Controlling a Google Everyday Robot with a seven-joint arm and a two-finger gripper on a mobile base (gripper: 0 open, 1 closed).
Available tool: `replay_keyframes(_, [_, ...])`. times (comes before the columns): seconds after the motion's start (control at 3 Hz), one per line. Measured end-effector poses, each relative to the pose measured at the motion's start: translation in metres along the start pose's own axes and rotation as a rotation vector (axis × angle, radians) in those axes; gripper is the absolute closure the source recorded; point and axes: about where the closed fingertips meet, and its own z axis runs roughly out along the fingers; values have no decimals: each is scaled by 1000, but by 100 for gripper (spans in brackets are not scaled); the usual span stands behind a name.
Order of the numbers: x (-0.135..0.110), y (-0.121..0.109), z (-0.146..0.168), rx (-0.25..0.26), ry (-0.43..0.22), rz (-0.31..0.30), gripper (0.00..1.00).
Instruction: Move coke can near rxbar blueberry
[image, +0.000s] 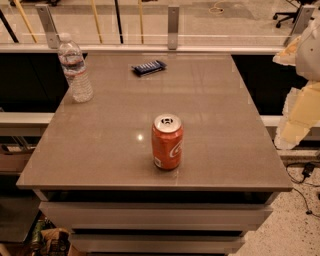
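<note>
The orange-red coke can (167, 142) stands upright on the grey table (100, 150), near the front and a little right of the middle. The rxbar blueberry (148, 67), a flat dark blue bar with white lettering, lies at the far side of the table, well apart from the can. My gripper (294, 131) is at the right edge of the view, beyond the table's right side and off the tabletop. It is far from both the can and the bar, and nothing shows in it.
A clear plastic water bottle (75, 69) stands upright at the far left of the table. A glass railing (172, 27) runs behind the table. Cables (305, 175) lie on the floor at the right.
</note>
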Motion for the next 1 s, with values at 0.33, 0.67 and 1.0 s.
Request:
replay_keyframes(0.33, [0,0,0,0,0,0,0])
replay_keyframes(0.67, [-1,-1,-2,9,-15,9,0])
replay_keyframes(1.0, [-1,-1,-3,9,-16,10,0])
